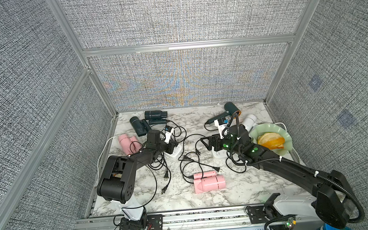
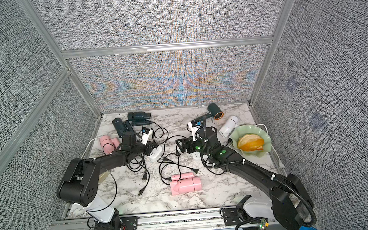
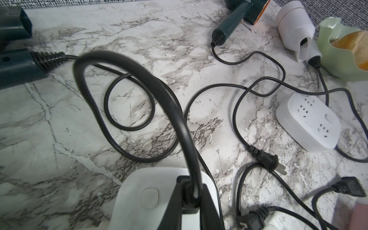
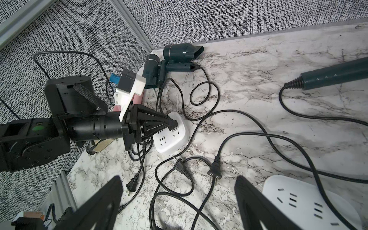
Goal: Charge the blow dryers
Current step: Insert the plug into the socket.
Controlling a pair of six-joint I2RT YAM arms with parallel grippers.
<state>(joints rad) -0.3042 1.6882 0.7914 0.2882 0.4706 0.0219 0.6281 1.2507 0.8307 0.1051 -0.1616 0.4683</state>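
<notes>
1. In a top view, the left end effector point(image 1: 173, 146) hangs over the left power strip point(image 1: 175, 154); blow dryers point(image 1: 209, 182) lie scattered on the tabletop point(image 1: 240, 189).
2. Left wrist: it pinches a black plug point(image 3: 188, 188) directly above the strip, prongs hidden.
3. Right wrist: the right end effector point(image 4: 177, 178) is spread, empty; only here that strip's sockets point(image 4: 165, 137) show.

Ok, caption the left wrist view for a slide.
Left gripper shut on a black plug over a white power strip, loose cords beyond.
</notes>
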